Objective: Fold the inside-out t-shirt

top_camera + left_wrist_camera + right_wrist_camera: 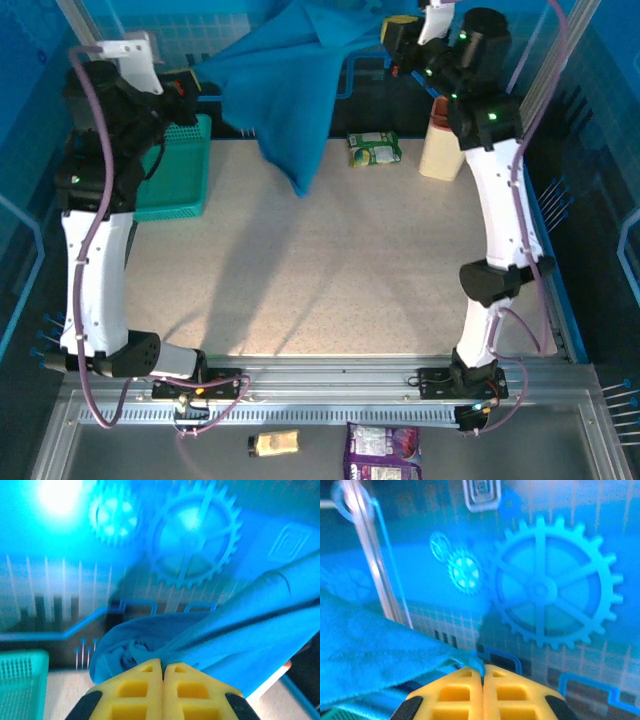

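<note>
**Top external view.** The plain medium-blue t-shirt (290,90) of soft cloth hangs in the air at 12 o'clock. It is stretched between the left gripper (195,85) at 10 o'clock and the right gripper (392,45) at 1 o'clock. Its lowest corner droops to a point over the speckled beige table (330,270). The fingertips of both grippers are buried in cloth, and the shirt's top edge is cut off by the frame. A teal plastic mesh basket (185,175) sits at 9 o'clock, partly behind the left arm. A green snack packet (374,148) lies at 12 o'clock, and a cream bottle (440,150) stands at 1 o'clock, partly hidden by the right arm. At 6 o'clock, past the rail, lie a purple packet (382,452), cut off at the bottom edge, and a small tan packet (273,442).

**Left wrist view.** This view shows the yellow ribbed fingers (145,690) pressed flat together, pinching a bunched fold of the shirt at their tips. Thick folds of cloth run off towards 3 o'clock. The basket's corner shows at 8 o'clock. The back wall, with its gear shapes (192,535), is washed out by glare at 11 o'clock.

**Right wrist view.** The yellow fingers (505,692) also meet with no gap, nipping a thin edge of the shirt. The cloth spreads towards 8 o'clock and shows a fine knit texture. A large blue gear (550,585) on the wall is in soft focus.
</note>
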{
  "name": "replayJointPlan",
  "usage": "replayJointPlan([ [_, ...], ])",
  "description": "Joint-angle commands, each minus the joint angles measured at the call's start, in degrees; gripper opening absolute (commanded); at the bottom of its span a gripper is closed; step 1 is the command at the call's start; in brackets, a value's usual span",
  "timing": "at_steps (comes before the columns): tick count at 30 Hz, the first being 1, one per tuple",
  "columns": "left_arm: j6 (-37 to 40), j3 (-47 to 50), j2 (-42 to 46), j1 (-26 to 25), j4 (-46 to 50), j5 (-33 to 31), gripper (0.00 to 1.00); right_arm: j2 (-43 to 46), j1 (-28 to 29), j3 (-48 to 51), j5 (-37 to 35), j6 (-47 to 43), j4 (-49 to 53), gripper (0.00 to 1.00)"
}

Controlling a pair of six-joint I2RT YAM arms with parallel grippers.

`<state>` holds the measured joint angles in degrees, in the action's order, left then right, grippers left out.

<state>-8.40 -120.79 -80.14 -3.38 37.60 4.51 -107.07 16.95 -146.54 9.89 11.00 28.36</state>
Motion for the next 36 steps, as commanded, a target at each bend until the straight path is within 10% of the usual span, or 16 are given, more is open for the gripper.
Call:
replayJointPlan([
  [1, 2.61, -0.66, 3.8, 1.22, -3.97, -0.86, 0.0, 7.0, -3.39, 8.1, -1.28, 1.68, -6.09, 0.0],
  [7, 0.85, 21.8, 15.11, 0.74, -13.53, 15.96, 0.0, 21.05, -3.63, 33.9, -3.77, 0.73, -7.86, 0.0],
  [12, 1.11, 44.28, 18.86, -9.04, -15.66, 24.34, 0.0, 29.65, -6.03, 56.6, -13.48, 3.36, -3.72, 0.0],
  [17, -1.51, 57.0, 11.85, -27.69, -22.73, 26.76, 0.03, 31.25, -10.61, 67.82, -23.27, 8.51, 5.72, 0.37],
  [23, -0.58, 55.3, 5.78, -33.97, -19.87, 20.78, 0.34, 33.59, -10.26, 71.96, -19.26, 7.35, 7.68, 0.42],
  [36, -6.8, 51.98, -8.72, -30.3, -5.53, 1.54, 0.4, 25.84, 12.86, 77.59, -9.76, 10.63, 15.36, 0.44],
])
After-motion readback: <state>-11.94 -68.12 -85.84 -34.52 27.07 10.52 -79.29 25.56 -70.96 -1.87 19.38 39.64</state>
